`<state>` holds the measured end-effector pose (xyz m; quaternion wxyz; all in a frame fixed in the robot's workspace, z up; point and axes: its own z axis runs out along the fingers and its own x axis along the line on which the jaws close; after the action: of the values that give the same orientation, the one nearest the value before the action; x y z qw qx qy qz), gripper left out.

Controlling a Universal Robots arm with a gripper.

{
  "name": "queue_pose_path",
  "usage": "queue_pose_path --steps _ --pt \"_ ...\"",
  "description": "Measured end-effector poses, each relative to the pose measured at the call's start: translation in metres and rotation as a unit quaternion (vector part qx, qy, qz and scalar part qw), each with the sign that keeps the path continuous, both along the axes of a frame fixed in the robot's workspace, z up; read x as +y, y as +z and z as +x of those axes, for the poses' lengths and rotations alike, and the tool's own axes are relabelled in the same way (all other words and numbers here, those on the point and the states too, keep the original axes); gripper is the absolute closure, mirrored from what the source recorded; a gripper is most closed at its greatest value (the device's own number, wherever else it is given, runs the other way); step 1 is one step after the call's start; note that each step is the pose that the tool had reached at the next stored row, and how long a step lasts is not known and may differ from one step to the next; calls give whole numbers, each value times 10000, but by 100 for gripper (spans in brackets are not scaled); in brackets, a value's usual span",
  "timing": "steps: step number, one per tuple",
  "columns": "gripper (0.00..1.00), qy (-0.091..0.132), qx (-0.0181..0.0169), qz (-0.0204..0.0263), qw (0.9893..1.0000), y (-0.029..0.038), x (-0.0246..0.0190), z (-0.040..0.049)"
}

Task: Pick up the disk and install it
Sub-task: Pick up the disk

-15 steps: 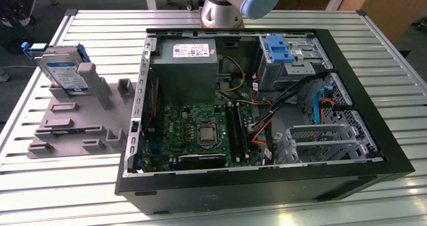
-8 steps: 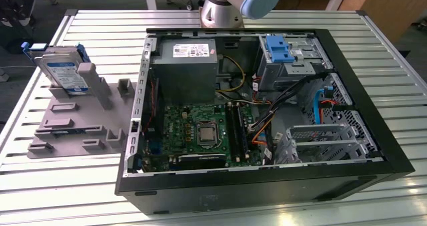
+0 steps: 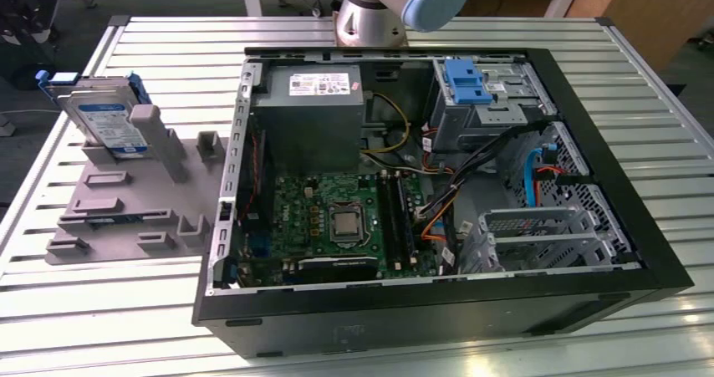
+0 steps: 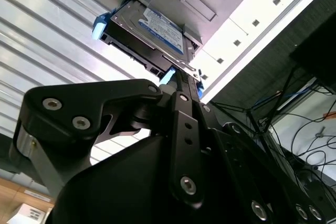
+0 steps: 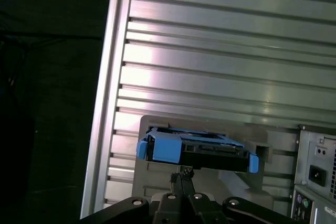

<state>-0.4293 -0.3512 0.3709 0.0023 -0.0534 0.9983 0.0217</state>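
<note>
The slatted tabletop (image 3: 112,310) carries an open computer case (image 3: 658,260); the arm (image 3: 379,9) rises just beyond the case's far wall. Beside the case, on the exterior view's left, sits a grey holder (image 3: 123,218). The disk (image 3: 106,118) stands on edge in that holder, leaning away from the case, and its long axis appears to run up out of the slot. In both wrist views the end effector (image 5: 181,174) points straight at the disk (image 5: 194,148), whose blue-framed edge lies crosswise to the fingertips. Nothing touches the disk. The end effector (image 4: 181,77) appears closed on itself and grips nothing. Disk (image 4: 157,27) not yet picked up.
</note>
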Motion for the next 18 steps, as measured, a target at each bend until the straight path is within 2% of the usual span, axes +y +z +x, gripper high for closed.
queue_pose_path --steps 18 --pt "89 151 0 0 9999 -2 0 -1"
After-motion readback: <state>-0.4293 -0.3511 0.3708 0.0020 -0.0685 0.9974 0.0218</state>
